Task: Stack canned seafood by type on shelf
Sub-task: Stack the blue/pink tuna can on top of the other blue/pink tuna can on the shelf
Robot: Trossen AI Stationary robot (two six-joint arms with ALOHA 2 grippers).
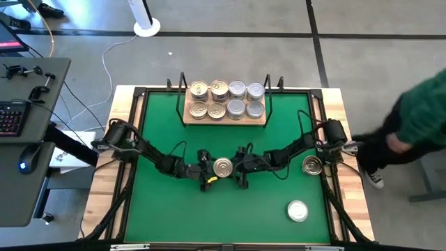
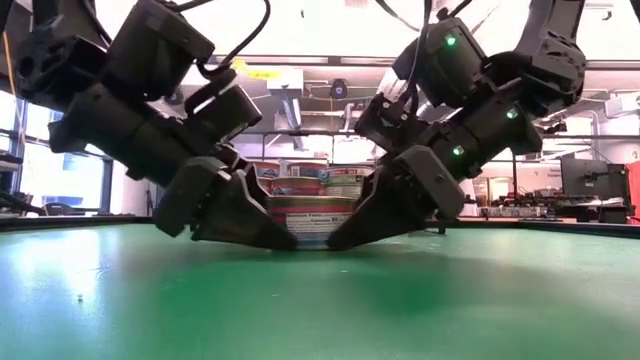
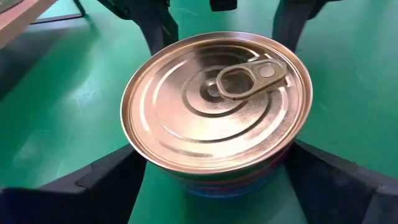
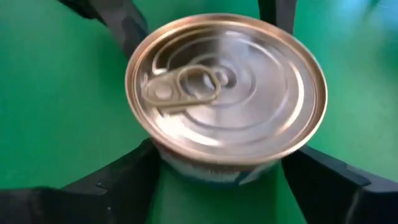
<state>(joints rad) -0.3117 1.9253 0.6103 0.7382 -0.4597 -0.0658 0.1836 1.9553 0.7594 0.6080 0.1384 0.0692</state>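
Note:
A gold-lidded pull-tab can [image 1: 223,166] stands upright on the green mat at mid-table. My left gripper [image 1: 213,168] comes at it from the table's left. My right gripper [image 1: 234,167] comes from the right, open, its fingers [image 4: 118,177] flanking the can's right part. In the low view both grippers' fingertips [image 2: 262,232] meet the can [image 2: 312,222] at mat level. The shelf [image 1: 224,123], a tan board at the far edge, carries several cans: gold lids [image 1: 199,90] on its left half, silver lids [image 1: 255,90] on its right. My left gripper [image 3: 211,171] has the can's side wall [image 3: 152,167] between its two fingers, on the left-hand part of the can. The fingers [image 3: 102,183] slant down from the table's left. The can stays upright with its base on the mat.
Another gold-lidded can [image 1: 312,165] sits by the right arm's base, and a silver-lidded can [image 1: 297,210] lies nearer the front right. A person in a green top [image 1: 418,115] stands at the table's right side. A desk with keyboard and mouse [image 1: 21,125] lies to the left.

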